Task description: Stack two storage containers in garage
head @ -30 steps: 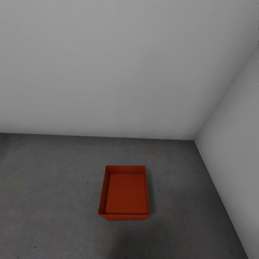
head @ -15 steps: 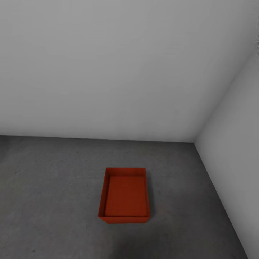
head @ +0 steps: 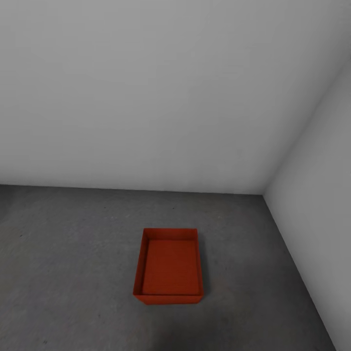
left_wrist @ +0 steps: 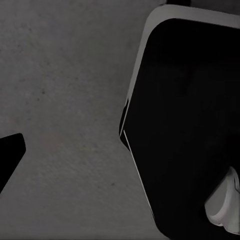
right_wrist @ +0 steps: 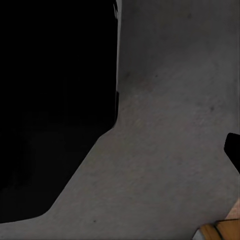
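Garage, holdings as I find them, largest first. Plain white walls (head: 146, 87): one across the far side, one running down the right, meeting in a corner at far right. Dark grey speckled concrete floor (head: 63, 253): covers the whole near half of the head view and also lies under both my wrist cameras. Orange-red rectangular open-topped storage container (head: 169, 266): one item, standing upright and flat on the concrete, a little right of centre, well apart from both walls, its inside bare; nothing is stacked on it. Large black, grey-edged body of my own base (left_wrist: 185, 125): takes up much of the left wrist view, and a like dark mass sits in the right wrist view. Small light-wood surface (right_wrist: 222, 231): a sliver at the edge of the right wrist view, identity uncertain. My jaws: a dark tip pokes into each wrist view, too little to say whether either side is spread or closed, so I cannot tell; I see nothing held. Task account, as I judge it: one container delivered and placed on the garage floor, so roughly half done; the second must still be brought here and set on top of this one.
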Available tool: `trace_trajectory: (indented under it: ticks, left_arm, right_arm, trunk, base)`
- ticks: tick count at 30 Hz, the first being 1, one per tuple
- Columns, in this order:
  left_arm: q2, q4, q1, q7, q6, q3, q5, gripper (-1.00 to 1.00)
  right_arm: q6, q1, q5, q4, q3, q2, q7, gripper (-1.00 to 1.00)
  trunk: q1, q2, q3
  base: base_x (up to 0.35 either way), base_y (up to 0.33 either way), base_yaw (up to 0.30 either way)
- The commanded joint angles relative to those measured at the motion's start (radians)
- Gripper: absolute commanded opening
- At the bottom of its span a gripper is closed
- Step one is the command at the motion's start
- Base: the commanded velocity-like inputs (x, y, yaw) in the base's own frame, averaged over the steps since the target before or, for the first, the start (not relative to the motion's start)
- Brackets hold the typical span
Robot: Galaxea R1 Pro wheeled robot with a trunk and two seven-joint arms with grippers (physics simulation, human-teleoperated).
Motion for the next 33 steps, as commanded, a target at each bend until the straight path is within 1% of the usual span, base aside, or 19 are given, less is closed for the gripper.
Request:
trace_trajectory:
  ticks: [1,7,10,24,27,33]
  left_arm:
    - [0.000,0.000,0.000,0.004,0.001,-0.008,0.009,1.00]
    - [0.000,0.001,-0.001,0.003,0.001,-0.009,0.010,1.00]
    - [0.000,0.002,-0.001,0.003,0.001,-0.009,0.010,1.00]
    - [0.002,0.002,-0.001,0.002,0.001,-0.010,0.011,1.00]
    - [0.003,0.002,-0.001,0.003,0.001,-0.010,0.011,1.00]
    - [0.005,0.000,0.000,0.004,0.001,-0.010,0.010,1.00]
  right_arm:
    - [-0.006,-0.001,-0.010,0.003,0.009,-0.001,-0.002,1.00]
    - [-0.010,-0.001,-0.003,0.003,0.009,-0.006,-0.002,1.00]
    - [-0.007,-0.001,0.002,0.002,0.013,-0.006,-0.002,1.00]
    - [-0.013,-0.001,0.000,0.003,0.012,-0.001,-0.002,1.00]
    - [-0.015,-0.001,0.000,0.003,0.012,0.000,-0.002,1.00]
    - [-0.016,-0.001,-0.007,0.003,0.011,0.003,-0.002,1.00]
  trunk:
    - [0.000,-0.002,-0.001]
    - [0.000,-0.002,-0.001]
    - [0.000,-0.002,-0.001]
    - [0.000,-0.002,-0.001]
    - [0.000,-0.002,-0.001]
    - [0.000,-0.002,0.006]
  base:
    - [-0.023,0.000,0.000]
    - [-0.226,0.000,0.000]
    - [-0.326,0.000,0.000]
    - [-0.339,0.000,0.000]
    - [-0.156,0.000,0.001]
    - [-0.035,0.000,0.044]
